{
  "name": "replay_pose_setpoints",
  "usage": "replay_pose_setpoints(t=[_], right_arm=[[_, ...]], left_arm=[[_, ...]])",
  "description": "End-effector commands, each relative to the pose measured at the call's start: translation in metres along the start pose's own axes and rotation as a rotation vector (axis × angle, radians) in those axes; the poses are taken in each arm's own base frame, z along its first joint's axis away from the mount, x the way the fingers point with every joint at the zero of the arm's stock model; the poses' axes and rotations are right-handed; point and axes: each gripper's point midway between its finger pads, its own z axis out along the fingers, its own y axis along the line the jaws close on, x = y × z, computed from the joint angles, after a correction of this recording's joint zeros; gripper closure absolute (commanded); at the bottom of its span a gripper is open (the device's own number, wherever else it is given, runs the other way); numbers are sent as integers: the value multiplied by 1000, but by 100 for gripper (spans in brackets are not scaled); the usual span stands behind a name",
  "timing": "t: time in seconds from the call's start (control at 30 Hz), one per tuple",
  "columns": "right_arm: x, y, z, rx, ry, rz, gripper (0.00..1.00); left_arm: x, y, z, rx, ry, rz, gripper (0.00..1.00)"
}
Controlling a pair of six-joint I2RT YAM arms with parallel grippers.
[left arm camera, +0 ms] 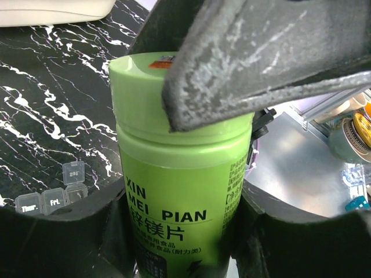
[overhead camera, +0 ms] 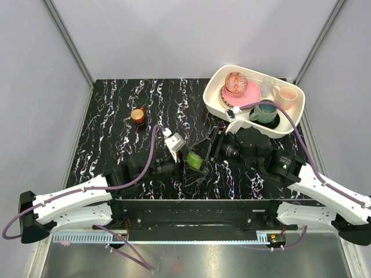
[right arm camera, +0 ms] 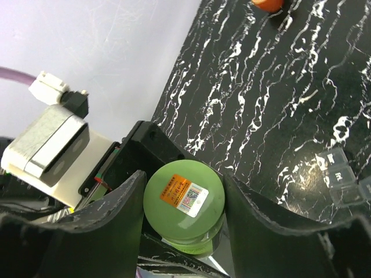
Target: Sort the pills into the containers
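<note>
A green pill bottle (overhead camera: 195,160) with a green cap is held above the black marbled table between both arms. My left gripper (overhead camera: 186,167) is shut on the bottle's body (left arm camera: 174,174), a finger on each side. My right gripper (overhead camera: 204,152) is shut on the cap (right arm camera: 184,197), its fingers (right arm camera: 261,231) pressed against both sides. One right finger (left arm camera: 261,63) crosses over the cap in the left wrist view. The pill box (left arm camera: 52,197), a short strip of small square lidded compartments, lies on the table beside the bottle; it also shows in the right wrist view (right arm camera: 342,174). No loose pills show.
A small orange cup (overhead camera: 138,115) stands at the table's back left, also in the right wrist view (right arm camera: 268,3). A white tub (overhead camera: 217,95) at the back right holds a patterned bowl, a pink plate, a glass and mugs. Grey walls enclose the table.
</note>
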Motion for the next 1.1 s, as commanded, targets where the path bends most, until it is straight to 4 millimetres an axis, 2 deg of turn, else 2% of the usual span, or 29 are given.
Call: replay_pose_setpoints(t=[0.0, 0.07, 0.1, 0.17, 0.2, 0.3, 0.47, 0.7, 0.87, 0.9, 1.07], right_arm=[[13, 37, -15, -264, 39, -142, 66], [12, 52, -26, -378, 22, -188, 69], [17, 51, -26, -400, 26, -205, 72], [18, 64, -38, -504, 9, -269, 76], [25, 65, -41, -543, 31, -299, 76], [30, 73, -55, -636, 30, -401, 81], [36, 76, -70, -718, 25, -514, 92], [55, 70, -77, -781, 76, -549, 96], [57, 72, -89, -844, 41, -563, 97], [62, 68, -88, -851, 52, -568, 97], [65, 64, -94, -875, 29, -586, 98]], left_arm=[[-43, -36, -5, 153, -144, 22, 100], [-41, -47, -7, 219, -139, 30, 100], [-40, -52, -9, 247, -133, 33, 100], [-40, -57, -11, 278, -140, 37, 100], [-39, -60, -12, 299, -137, 40, 100], [-42, -66, -18, 328, -146, 48, 100], [-44, -69, -25, 341, -162, 55, 100], [-45, -70, -32, 349, -180, 52, 100], [-45, -71, -36, 358, -195, 52, 100], [-45, -71, -36, 359, -194, 53, 100], [-43, -75, -34, 384, -187, 58, 100]])
